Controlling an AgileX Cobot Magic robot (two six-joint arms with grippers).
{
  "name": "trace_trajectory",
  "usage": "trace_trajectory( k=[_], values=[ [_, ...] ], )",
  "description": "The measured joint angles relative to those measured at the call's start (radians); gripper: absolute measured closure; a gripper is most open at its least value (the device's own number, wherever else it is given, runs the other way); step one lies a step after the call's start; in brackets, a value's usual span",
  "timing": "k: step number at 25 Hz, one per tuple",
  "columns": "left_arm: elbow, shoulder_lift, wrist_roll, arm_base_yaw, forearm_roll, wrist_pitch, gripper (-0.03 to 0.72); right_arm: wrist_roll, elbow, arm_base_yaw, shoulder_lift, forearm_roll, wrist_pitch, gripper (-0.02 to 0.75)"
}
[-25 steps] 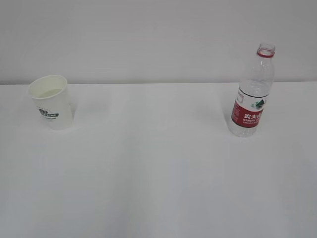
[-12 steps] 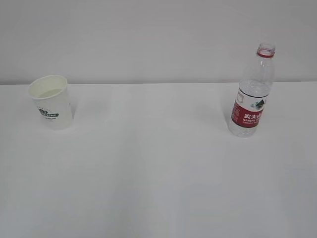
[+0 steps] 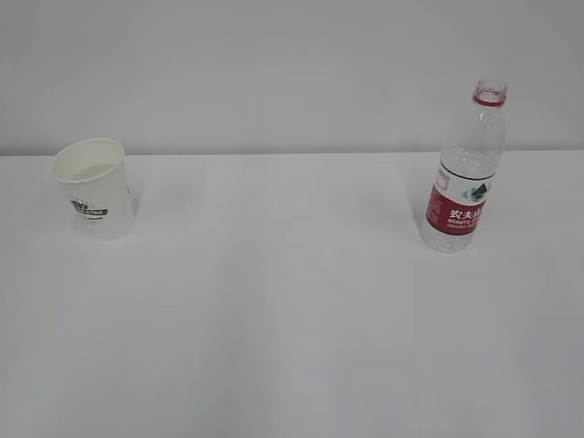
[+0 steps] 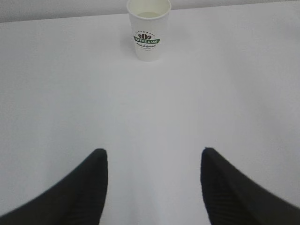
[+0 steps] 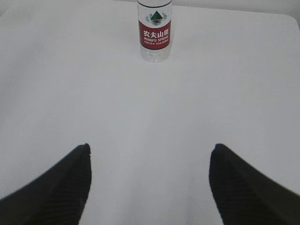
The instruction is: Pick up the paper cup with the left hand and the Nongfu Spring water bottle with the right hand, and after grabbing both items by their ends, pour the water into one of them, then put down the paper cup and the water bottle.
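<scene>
black fingers of the left gripper [image 4: 152,185] and right gripper [image 5: 149,185] stand apart, empty, well short of their targets. since a second ago the paper cup [image 3: 93,187] near the surface's [image 3: 292,319] far-left edge has stayed put; the nongfu spring water bottle [image 3: 465,172] far right hasn't moved. both look set down, task near done.

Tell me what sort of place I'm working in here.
Probably a lab or test bench, not a kitchen: a bare white tabletop against a plain pale wall, with only a small white paper cup and a clear capless plastic water bottle set out.
</scene>
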Motion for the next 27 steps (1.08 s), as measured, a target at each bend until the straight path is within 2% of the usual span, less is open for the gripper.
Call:
trace_trajectory(
  k=[27],
  values=[
    [0.000,0.000,0.000,0.000,0.000,0.000,0.239,0.000,0.000,0.000,0.000,0.000,0.000,0.148]
  ],
)
